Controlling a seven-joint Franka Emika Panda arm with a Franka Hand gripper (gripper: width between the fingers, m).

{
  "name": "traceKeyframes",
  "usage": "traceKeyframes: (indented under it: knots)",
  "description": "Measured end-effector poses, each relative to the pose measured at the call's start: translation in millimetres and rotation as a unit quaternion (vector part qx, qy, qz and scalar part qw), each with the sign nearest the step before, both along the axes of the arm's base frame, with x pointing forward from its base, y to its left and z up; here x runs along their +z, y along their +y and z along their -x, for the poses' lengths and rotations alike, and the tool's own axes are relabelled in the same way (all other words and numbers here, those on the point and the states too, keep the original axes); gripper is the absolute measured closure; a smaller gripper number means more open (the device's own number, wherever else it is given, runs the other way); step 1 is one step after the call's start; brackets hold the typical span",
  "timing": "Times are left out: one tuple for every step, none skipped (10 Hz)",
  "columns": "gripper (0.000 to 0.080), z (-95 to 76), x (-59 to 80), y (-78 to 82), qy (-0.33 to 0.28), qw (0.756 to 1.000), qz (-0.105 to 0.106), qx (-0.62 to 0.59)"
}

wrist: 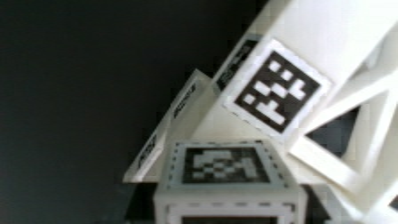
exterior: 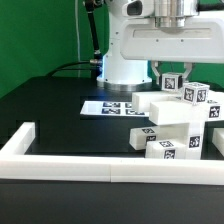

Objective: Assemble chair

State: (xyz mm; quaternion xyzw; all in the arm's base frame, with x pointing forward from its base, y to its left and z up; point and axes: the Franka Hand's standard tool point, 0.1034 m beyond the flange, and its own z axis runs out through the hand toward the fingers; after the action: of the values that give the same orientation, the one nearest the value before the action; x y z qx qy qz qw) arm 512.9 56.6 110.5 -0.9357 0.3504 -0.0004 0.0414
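Observation:
The chair parts form a blocky white stack [exterior: 178, 120] with black-and-white tags at the exterior view's right. Two tagged lower bars of the stack stick out to the left. My gripper [exterior: 172, 78] hangs over the top of the stack and is shut on a small white tagged block [exterior: 171, 84]. In the wrist view this block [wrist: 222, 165] sits at the bottom centre. Beyond it are a slanted white chair piece with a large tag [wrist: 276, 88] and white bars [wrist: 356, 120]. I cannot tell whether the held block touches the stack.
A long low white border rail [exterior: 60, 158] runs along the front of the black table and turns back at its left end. The marker board [exterior: 110, 107] lies flat behind the stack, near the arm's white base [exterior: 125, 60]. A green curtain stands behind.

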Motion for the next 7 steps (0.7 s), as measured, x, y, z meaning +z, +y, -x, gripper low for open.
traceKeyframes:
  knots:
    - [0.0528, 0.0, 0.0, 0.1, 0.002, 0.999, -0.002, -0.033]
    - [0.0528, 0.0, 0.0, 0.2, 0.003, 0.999, -0.002, -0.046]
    - [0.0528, 0.0, 0.0, 0.4, 0.005, 0.998, -0.003, -0.062]
    - [0.0444, 0.0, 0.0, 0.4, 0.004, 0.998, -0.003, -0.057]
    - [0.0444, 0.0, 0.0, 0.3, 0.004, 0.998, -0.003, -0.055]
    - [0.0261, -0.1, 0.1, -0.1, 0.003, 0.999, -0.001, -0.036]
    - [0.0185, -0.1, 0.1, 0.0, 0.001, 1.0, 0.0, -0.011]
